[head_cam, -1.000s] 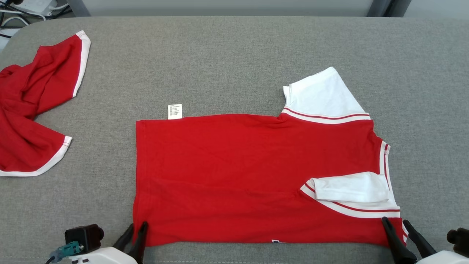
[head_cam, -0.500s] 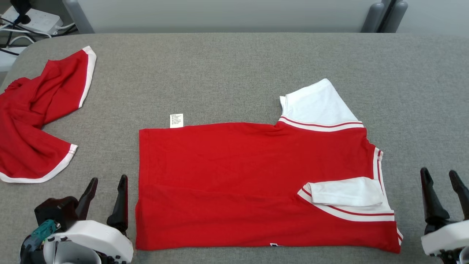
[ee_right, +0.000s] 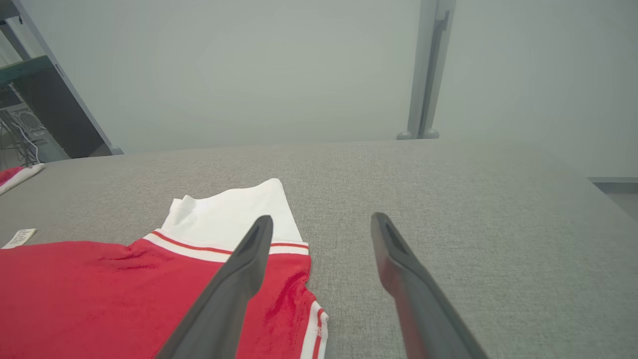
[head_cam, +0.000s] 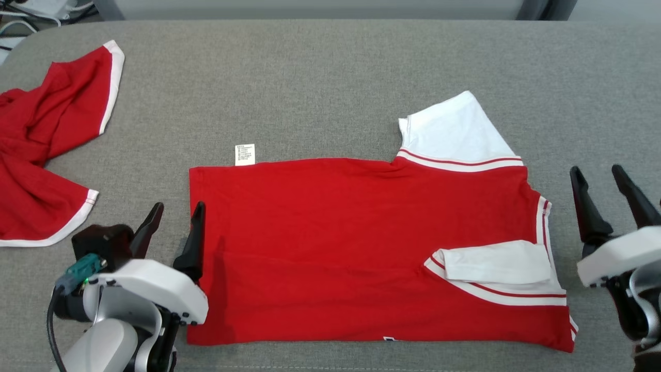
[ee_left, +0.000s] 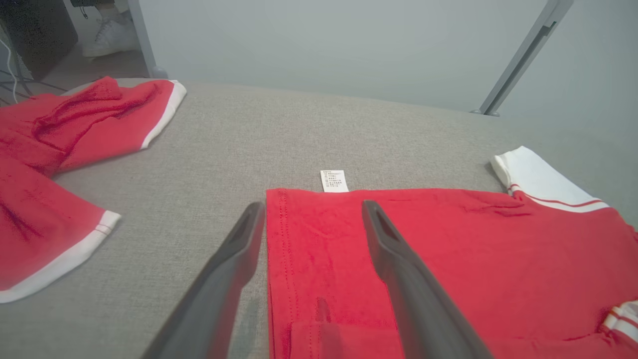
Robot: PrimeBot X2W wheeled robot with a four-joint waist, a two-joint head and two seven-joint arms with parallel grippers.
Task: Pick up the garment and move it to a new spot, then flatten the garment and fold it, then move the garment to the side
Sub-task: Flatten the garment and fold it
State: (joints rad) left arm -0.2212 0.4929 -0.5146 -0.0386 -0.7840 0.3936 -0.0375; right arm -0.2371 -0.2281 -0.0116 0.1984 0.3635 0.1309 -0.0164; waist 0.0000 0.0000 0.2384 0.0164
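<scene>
Your garment point(head_cam: 330, 243) runs lengthwise along the table's point(head_cam: 330, 77) near edge: left gripper point(head_cam: 178, 206) over its hem, right gripper point(head_cam: 596, 169) just past its collar end, both gaping and empty.

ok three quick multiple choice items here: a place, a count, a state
1. Where is the small white care label?
A. far edge of the folded red shirt with white sleeves
B. on a sleeve
C. shirt's near edge
2. Garments on the grey fabric-covered table?
A. one
B. two
C. three
3. Both arms' jaws?
A. open, empty
B. shut on shirt
C. one shut
Key: 1 A, it pokes past the far edge; 2 B, shirt plus crumpled red white-trimmed garment at left; 3 A, each pair stands apart, gripping nothing.
</scene>
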